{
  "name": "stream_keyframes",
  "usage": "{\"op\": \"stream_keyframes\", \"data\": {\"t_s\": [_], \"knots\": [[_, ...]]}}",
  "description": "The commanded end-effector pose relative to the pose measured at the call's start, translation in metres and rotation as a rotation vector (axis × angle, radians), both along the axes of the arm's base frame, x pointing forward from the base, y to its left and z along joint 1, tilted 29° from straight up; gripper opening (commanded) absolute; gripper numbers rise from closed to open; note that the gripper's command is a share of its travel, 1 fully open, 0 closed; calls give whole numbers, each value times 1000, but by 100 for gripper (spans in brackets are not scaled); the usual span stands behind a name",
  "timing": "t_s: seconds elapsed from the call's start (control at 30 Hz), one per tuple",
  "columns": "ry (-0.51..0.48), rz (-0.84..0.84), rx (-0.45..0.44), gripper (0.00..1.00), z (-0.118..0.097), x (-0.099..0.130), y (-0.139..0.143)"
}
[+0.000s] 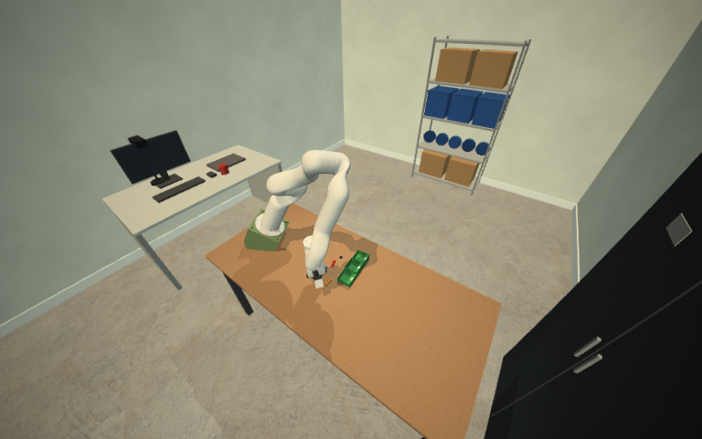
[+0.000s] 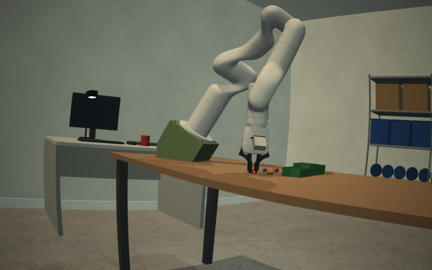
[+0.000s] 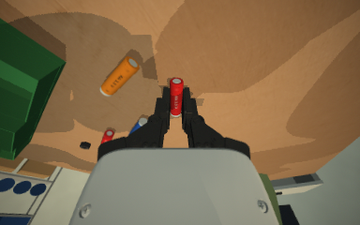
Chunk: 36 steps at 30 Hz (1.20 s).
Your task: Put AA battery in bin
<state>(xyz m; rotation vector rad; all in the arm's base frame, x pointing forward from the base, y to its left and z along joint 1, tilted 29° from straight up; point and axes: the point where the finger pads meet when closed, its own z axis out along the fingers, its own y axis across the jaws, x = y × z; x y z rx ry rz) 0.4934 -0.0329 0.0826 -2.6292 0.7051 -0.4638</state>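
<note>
My gripper [image 3: 175, 97] is down at the table top, and its black fingers are shut on a red AA battery [image 3: 176, 96] that lies flat on the wood. The same grip shows in the exterior view, with the gripper [image 2: 253, 170] touching the table. An orange battery [image 3: 120, 76] lies to the left of it, apart. A small blue battery [image 3: 139, 125] and a small red battery [image 3: 108, 136] lie nearer the wrist, partly hidden by the fingers. The green bins [image 3: 21, 89] stand at the left; no letter mark is legible.
A tiny black thing [image 3: 84, 145] lies near the small red battery. The row of green bins [image 1: 353, 268] stands just right of the gripper in the top view. The arm's green base [image 1: 266, 236] is at the table's far corner.
</note>
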Motion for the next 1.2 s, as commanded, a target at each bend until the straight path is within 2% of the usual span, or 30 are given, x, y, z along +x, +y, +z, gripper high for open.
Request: {"op": "stream_keyframes", "data": {"t_s": [0.0, 0.2, 0.87, 1.17], "knots": [[-1, 0, 0, 0, 0, 0, 0], [-1, 0, 0, 0, 0, 0, 0], [-1, 0, 0, 0, 53, -24, -16], [-1, 0, 0, 0, 53, -24, -16]]}}
